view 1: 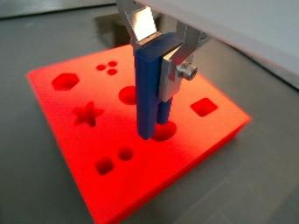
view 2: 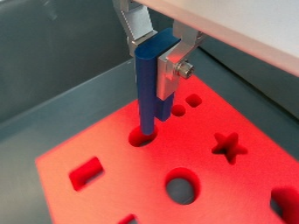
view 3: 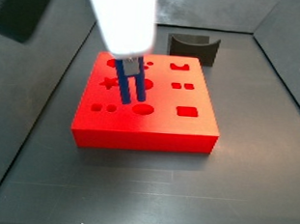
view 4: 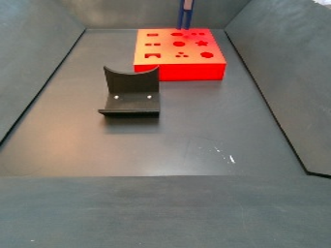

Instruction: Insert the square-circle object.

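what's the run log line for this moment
gripper: above red block, jaws shut on slender dark-blue square-circle object | peg: upright, lower tip above block | not released

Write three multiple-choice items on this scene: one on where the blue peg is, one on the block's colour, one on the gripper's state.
1. Where is the square-circle object?
A. Lying on the floor
B. Upright over the red block, its lower end not yet in a hole
C. On the dark grey curved-top block

2. What colour is the block with shaped holes?
A. Red
B. Green
C. Yellow

3. What is the gripper doing?
A. Open, holding nothing
B. Shut on the grey block
C. Shut on the peg

Answers:
1 B: both wrist views show the peg upright with its tip not yet in a hole.
2 A: every view shows it red.
3 C: the fingers clamp the peg's upper end.
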